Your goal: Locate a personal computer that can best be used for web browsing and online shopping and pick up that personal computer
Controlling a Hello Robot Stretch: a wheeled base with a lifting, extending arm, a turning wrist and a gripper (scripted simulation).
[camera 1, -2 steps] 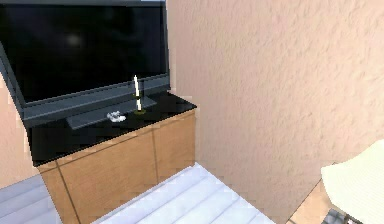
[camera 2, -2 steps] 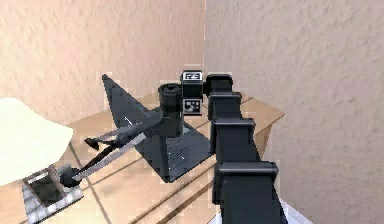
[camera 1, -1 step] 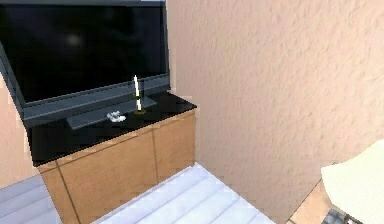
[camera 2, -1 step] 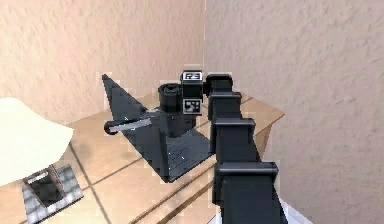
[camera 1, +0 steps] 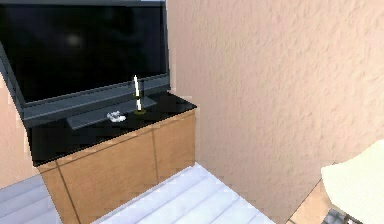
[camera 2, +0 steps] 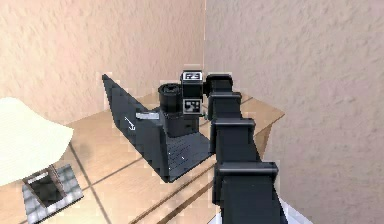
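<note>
- In the arm side view, you will find the laptop at about 8 o'clock from the picture's middle. It is a dark grey machine with its lid raised toward 10 o'clock and its keyboard half running toward 4 o'clock.
- It rests on a light wooden table, with a pinkish textured wall behind.
- Your arm rises from 6 o'clock to just above the middle, and two white squares mark its far end.
- The gripper is at 8 o'clock of the upper square, close by the laptop's lid. You cannot tell whether it touches the lid.
- You cannot tell how the jaws stand. You also cannot tell whether they hold anything, because the laptop lies right behind them on the table.
- A cream rounded shape is at the 9 o'clock edge, with a small grey object at its 5 o'clock.
- In the forward view, a television sits at 10 o'clock on a black-topped wooden cabinet.
- A thin white candle stands before the screen's lower right corner, with a small pale item at the candle's 7 o'clock.
</note>
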